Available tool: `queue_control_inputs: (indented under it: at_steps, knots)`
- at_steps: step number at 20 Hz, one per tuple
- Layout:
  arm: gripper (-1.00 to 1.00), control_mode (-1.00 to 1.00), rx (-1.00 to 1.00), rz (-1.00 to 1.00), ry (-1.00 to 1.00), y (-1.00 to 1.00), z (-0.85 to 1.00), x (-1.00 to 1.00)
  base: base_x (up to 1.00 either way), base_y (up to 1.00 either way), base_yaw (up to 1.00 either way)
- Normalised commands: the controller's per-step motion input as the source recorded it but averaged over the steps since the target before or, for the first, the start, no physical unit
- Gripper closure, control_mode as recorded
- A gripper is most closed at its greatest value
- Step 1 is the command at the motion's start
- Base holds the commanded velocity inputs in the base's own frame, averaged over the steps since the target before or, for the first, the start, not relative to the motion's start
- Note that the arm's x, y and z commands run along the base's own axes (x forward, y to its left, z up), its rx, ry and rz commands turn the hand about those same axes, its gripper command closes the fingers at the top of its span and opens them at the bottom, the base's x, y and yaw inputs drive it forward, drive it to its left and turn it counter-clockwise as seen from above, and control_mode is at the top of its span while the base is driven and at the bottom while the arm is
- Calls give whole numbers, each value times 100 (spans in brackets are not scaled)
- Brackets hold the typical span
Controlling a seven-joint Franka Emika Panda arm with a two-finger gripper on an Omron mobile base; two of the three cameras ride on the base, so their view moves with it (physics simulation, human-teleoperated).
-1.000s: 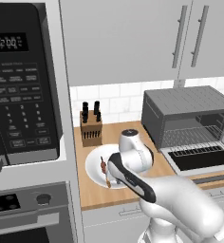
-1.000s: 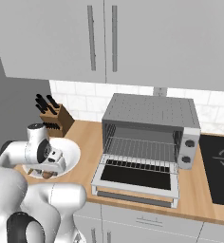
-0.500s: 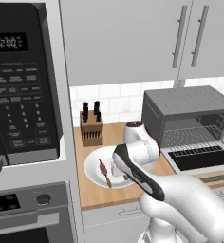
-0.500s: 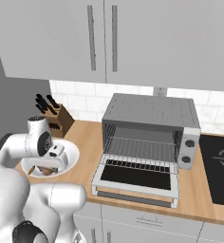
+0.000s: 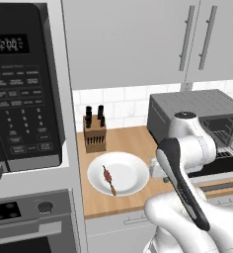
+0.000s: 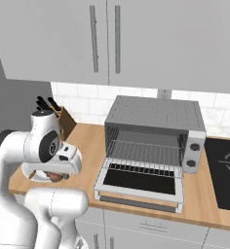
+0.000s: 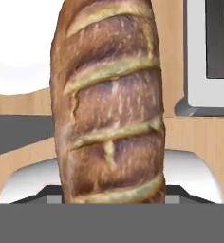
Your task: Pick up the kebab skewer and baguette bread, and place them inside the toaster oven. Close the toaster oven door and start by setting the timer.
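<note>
The baguette bread (image 7: 109, 104), a golden-brown scored loaf, stands between my gripper's jaws, and the gripper (image 6: 59, 171) is shut on it. In the right base view the baguette bread (image 6: 53, 176) hangs under the hand, in the air to the right of the white plate (image 6: 29, 172). The kebab skewer (image 5: 109, 179) lies alone on the plate (image 5: 133, 170). To the right stands the grey toaster oven (image 6: 156, 116) with its door (image 6: 141, 182) folded down flat and the wire rack (image 6: 146, 151) bare.
A knife block (image 5: 94, 129) stands against the back wall behind the plate. The black microwave (image 5: 24, 89) hangs at the left. A dark cooktop (image 6: 224, 165) lies right of the toaster oven, whose knobs (image 6: 195, 147) sit on its right front.
The jaws have closed on the baguette bread, and the hand has carried it up off the plate and to the right. The skewer has stayed on the plate.
</note>
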Motion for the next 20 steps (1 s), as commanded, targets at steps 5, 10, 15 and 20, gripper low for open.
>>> queue_control_inputs:
  at_steps: [5, 10, 15, 20]
  knots:
    - [100, -100, 0, 0, -10, -33, 80, -59, 0, 0, 0]
    - [100, -100, 0, 0, 1, -46, 45, -4, 0, 0, 0]
    - [100, -100, 0, 5, -4, -72, -5, 22, 0, 0, 0]
    - [100, -100, 0, 9, -26, -52, -26, 37, 0, 0, 0]
